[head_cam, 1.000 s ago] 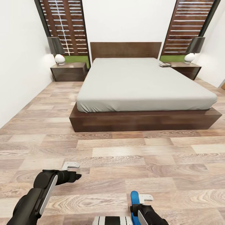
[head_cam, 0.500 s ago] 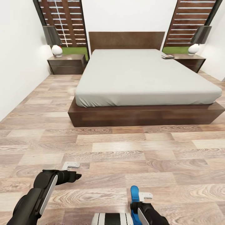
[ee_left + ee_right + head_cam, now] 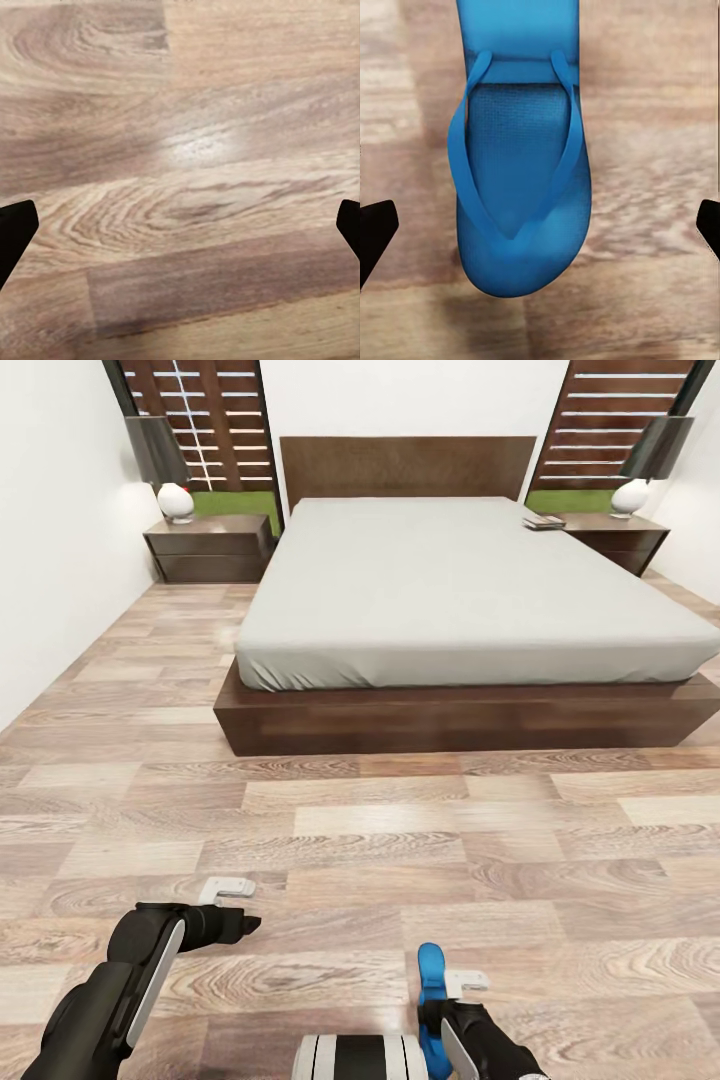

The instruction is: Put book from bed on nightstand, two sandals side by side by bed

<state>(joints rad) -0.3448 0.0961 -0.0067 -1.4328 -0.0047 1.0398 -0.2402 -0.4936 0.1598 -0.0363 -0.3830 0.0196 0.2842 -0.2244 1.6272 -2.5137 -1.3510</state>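
Your right tool (image 3: 438, 1000) carries a blue sandal (image 3: 517, 172), though its fingertips (image 3: 375, 232) stand wide of it. Your left tool (image 3: 180, 232) is spread apart. The book (image 3: 543, 521) lies on the nightstand (image 3: 615, 538) beside the bed (image 3: 460, 590).

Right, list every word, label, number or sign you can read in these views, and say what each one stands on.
No text can be read in any view.
book on the right nightstand: any cover lettering is too small to read.
sandal under the right gripper: plain blue, no brand mark.
left gripper: no label.
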